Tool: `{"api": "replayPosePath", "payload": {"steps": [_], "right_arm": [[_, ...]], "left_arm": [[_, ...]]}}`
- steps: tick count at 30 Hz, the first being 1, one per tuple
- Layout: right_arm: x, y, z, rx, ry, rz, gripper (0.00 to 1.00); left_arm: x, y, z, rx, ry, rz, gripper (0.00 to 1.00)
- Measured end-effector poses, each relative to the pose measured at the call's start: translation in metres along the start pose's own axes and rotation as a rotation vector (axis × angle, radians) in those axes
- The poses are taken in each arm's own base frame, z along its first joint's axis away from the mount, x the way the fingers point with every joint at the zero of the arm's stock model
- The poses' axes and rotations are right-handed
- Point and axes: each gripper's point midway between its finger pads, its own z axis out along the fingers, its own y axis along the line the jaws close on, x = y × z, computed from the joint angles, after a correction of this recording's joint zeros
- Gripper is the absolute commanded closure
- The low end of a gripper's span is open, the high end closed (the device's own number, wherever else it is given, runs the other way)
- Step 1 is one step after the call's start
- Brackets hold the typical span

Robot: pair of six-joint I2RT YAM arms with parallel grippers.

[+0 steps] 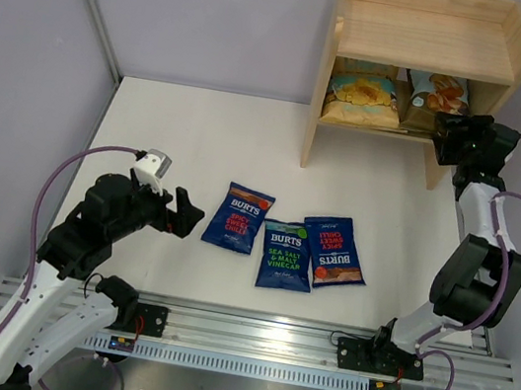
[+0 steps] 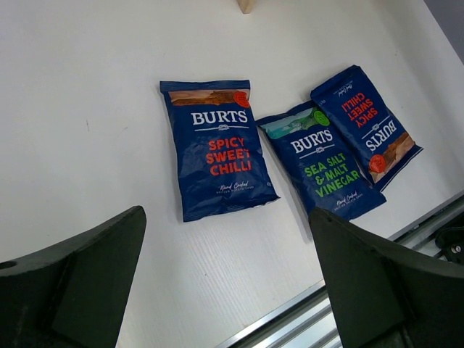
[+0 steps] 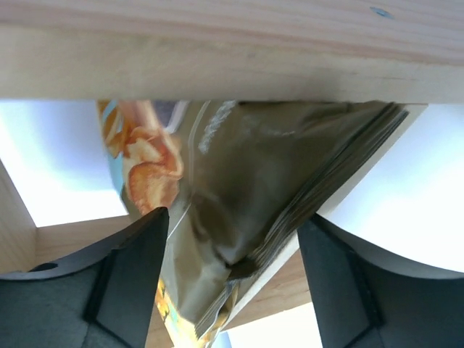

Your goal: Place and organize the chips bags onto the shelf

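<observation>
The white table filled most of the overhead view, closed in by pale grey walls. The wooden shelf stood at its far right corner, upper tier bare.

On the shelf's lower tier sat three tan and light-blue bags picturing chips: the left tan bag towards the left panel, another behind it, and the right tan bag beside them. Only the overhead view showed all three. The right wrist view showed the right tan bag close up, crinkled and tilted beneath the shelf board, and a bit of another chips bag.

In front of the shelf and to its left, well clear of it, three dark blue BURTS bags lay flat in a row. The left wrist view made their print readable. The first chilli bag lay farthest left of the shelf. The vinegar bag, green-lettered, lay next to it. The second chilli bag lay most nearly in line with the shelf, its top towards the arms and overlapping the vinegar bag's edge.

The right gripper was at the shelf's lower tier, jaws spread with the right tan bag between them; whether they pressed it I could not tell. The left gripper hung far left of the shelf, jaws wide and holding nothing.
</observation>
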Motion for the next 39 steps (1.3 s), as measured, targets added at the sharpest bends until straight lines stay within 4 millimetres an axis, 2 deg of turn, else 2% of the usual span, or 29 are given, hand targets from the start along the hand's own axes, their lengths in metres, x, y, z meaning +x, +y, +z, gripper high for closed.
{"api": "replayPosePath", "payload": {"steps": [2,3,4,8,12,15,18,20,21,23,26,28,30,32,35,39], "right_arm": [[-0.002,0.003,-0.006,-0.001,-0.002,-0.016,0.12],[-0.003,0.005,-0.01,-0.001,-0.002,-0.023,0.02],[-0.005,0.007,-0.015,-0.001,-0.003,-0.029,0.01],[-0.014,0.018,-0.036,-0.019,-0.019,-0.063,0.01],[-0.021,0.024,-0.066,-0.039,-0.036,-0.099,0.01],[-0.019,0.027,-0.092,-0.046,-0.042,-0.161,0.01],[-0.003,0.044,-0.125,-0.106,-0.018,-0.27,0.01],[0.013,0.059,-0.146,-0.164,0.0,-0.348,0.01],[0.027,0.069,-0.158,-0.206,0.022,-0.399,0.01],[0.062,0.091,-0.18,-0.317,0.109,-0.485,0.01],[0.119,0.112,-0.204,-0.501,0.299,-0.576,0.01],[0.157,0.116,-0.218,-0.624,0.438,-0.618,0.01],[0.195,0.109,-0.233,-0.724,0.585,-0.636,0.01],[0.224,0.102,-0.251,-0.807,0.71,-0.633,0.0],[0.24,0.098,-0.267,-0.886,0.798,-0.601,0.01],[0.244,0.102,-0.282,-0.972,0.862,-0.532,0.01]], "left_arm": [[0.0,0.002,0.001,-0.012,0.001,-0.002,0.01],[0.0,0.003,0.001,-0.02,0.003,-0.004,0.01],[0.001,0.005,0.002,-0.028,0.007,-0.007,0.01],[0.008,0.013,0.009,-0.078,0.049,-0.042,0.01],[0.015,0.014,0.019,-0.099,0.091,-0.116,0.01],[0.014,0.011,0.03,-0.09,0.095,-0.17,0.01],[0.017,0.006,0.049,-0.056,0.102,-0.223,0.01],[0.024,0.004,0.067,-0.034,0.122,-0.254,0.01],[0.031,0.005,0.078,-0.032,0.148,-0.269,0.01],[0.045,0.01,0.097,-0.04,0.195,-0.296,0.01],[0.066,0.02,0.121,-0.058,0.262,-0.328,0.01],[0.075,0.026,0.133,-0.064,0.29,-0.343,0.01],[0.079,0.03,0.143,-0.059,0.304,-0.359,0.01],[0.085,0.038,0.152,-0.06,0.329,-0.388,0.01],[0.089,0.051,0.163,-0.061,0.358,-0.434,0.01],[0.09,0.061,0.178,-0.056,0.391,-0.47,0.05]]}}
